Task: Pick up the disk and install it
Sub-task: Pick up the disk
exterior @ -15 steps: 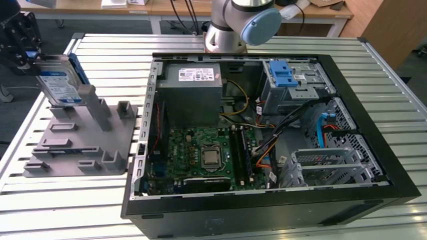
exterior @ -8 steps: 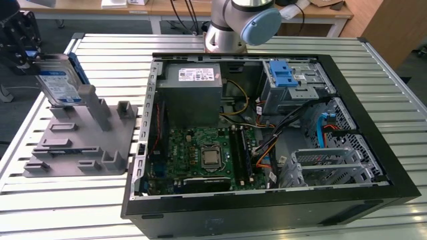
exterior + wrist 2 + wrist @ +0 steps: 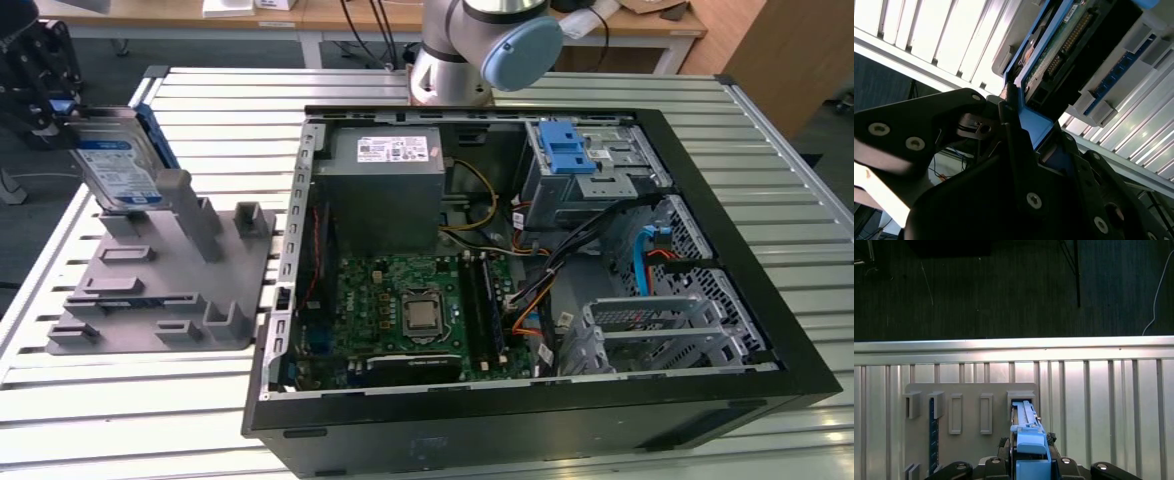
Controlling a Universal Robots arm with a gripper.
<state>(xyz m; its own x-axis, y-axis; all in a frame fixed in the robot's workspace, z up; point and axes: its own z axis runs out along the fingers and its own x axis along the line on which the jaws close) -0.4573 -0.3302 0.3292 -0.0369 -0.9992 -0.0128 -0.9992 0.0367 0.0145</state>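
Gripper point(image 3: 59, 108) sits at the far left of the exterior view, at the upper end of the disk point(image 3: 118, 165). It is clamped on the disk: in the second wrist view the gripper point(image 3: 1035, 131) has a black finger point(image 3: 1010, 117) pressed flat against the blue side rail, with the other finger touching the rail's opposite face. The disk's point(image 3: 1056, 52) green circuit board shows beyond the fingers. In the first wrist view the gripper point(image 3: 1029, 444) has the blue rail end between its tips, and the disk point(image 3: 1025, 415) runs edge-on away from it into a slot.

That slot belongs to a grey holder point(image 3: 147, 290), where the disk stands upright on its edge, label facing the exterior view's camera. The holder point(image 3: 969, 390) lies on a slatted metal table point(image 3: 134, 420), just beside an open computer case point(image 3: 534, 425) towards the exterior view's right. Inside the case lie a green motherboard point(image 3: 400, 300), a grey power box point(image 3: 387, 190) and a drive cage with a blue latch point(image 3: 566, 155). The arm's base point(image 3: 461, 55) rises behind the case.
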